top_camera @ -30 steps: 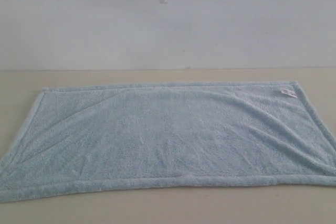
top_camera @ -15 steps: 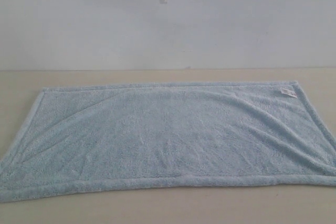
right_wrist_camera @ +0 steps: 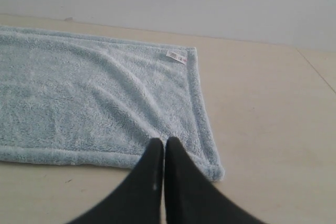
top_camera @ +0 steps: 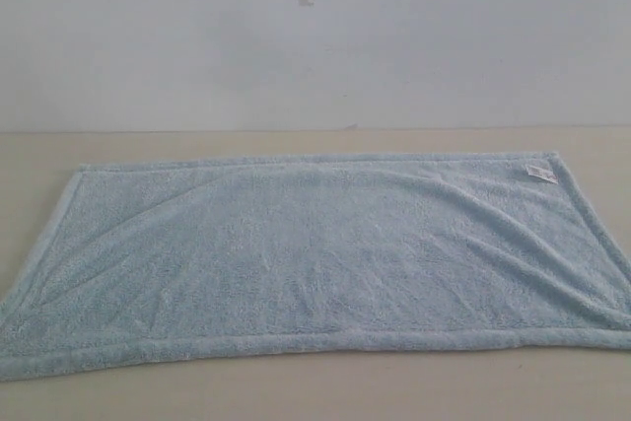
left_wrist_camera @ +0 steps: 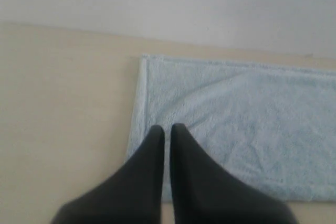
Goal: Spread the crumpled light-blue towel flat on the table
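Both are drawn back off the towel point(top_camera: 315, 253): left claw point(left_wrist_camera: 167, 128) closed, empty; right claw point(right_wrist_camera: 164, 141) closed, empty; towel flat on table point(top_camera: 315, 396).

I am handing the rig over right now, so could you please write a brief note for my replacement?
Left gripper: shut, holding nothing.
Right gripper: shut, holding nothing.
Towel: lies spread open on the table, white tag at its far right corner.
Done: the towel is unfolded, with its hems showing all round.
Left: only shallow creases to smooth, mostly toward the right side.
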Controlling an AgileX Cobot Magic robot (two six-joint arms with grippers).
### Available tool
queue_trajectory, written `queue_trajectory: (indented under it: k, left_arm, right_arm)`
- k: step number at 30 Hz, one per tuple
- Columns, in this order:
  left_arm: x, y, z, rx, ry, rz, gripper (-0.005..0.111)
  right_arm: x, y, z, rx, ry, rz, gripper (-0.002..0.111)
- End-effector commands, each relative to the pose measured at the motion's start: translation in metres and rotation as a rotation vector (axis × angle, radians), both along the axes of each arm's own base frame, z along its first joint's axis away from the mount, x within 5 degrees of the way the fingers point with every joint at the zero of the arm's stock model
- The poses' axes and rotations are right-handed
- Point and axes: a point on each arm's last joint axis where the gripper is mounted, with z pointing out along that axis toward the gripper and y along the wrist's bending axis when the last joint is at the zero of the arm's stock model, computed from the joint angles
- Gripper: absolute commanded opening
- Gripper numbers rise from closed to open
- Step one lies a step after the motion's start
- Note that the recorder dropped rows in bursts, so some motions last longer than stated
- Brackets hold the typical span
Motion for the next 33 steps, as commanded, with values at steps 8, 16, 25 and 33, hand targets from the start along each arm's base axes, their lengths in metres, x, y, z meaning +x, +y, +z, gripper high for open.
queue_trajectory:
  k: [8,16,25,33]
  left_arm:
    - [-0.0006,0.0018,-0.0018,0.038,0.005,0.013,0.004]
    - [-0.0005,0.0019,-0.0014,0.039,0.000,0.014,0.004]
    - [-0.0005,0.0019,-0.0014,0.039,0.000,0.014,0.004]
    - [-0.0005,0.0019,-0.0015,0.039,0.002,0.014,0.004]
  right_arm:
    - [-0.0001,-0.0001,0.0009,-0.004,-0.011,0.000,0.001]
    - [-0.0001,-0.0001,0.0009,-0.004,-0.011,0.000,0.001]
    - [-0.0001,-0.0001,0.0009,-0.004,-0.011,0.000,0.001]
    - [-0.0001,-0.0001,0.0009,-0.004,-0.011,0.000,0.001]
